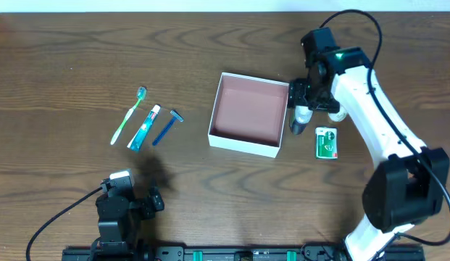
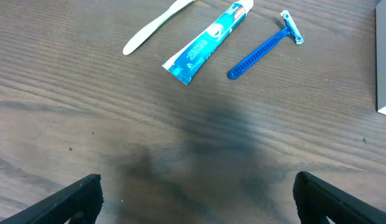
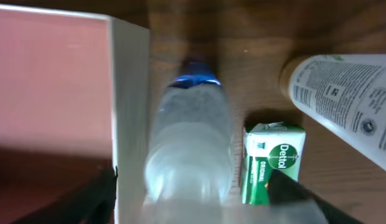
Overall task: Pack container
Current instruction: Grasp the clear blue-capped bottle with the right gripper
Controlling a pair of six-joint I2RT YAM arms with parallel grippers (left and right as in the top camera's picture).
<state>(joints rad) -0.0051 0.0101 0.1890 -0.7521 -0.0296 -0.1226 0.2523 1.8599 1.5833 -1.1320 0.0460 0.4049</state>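
The square white cardboard box (image 1: 246, 112) with a pink inside sat empty just beside the right end effector (image 3: 189, 199), whose fingers (image 3: 295, 199) stood apart around a frosted plastic bottle (image 3: 189, 124). The left end effector (image 2: 193, 199) gaped too. Nothing looked packed.

Matt cardboard container (image 1: 248, 114), wood-grain table (image 1: 80, 58)

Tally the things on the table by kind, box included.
container: 1
toothbrush: 1
toothpaste tube: 1
razor: 1
bottles: 2 (clear bottle, white bottle)
soap pack: 1
Total: 7
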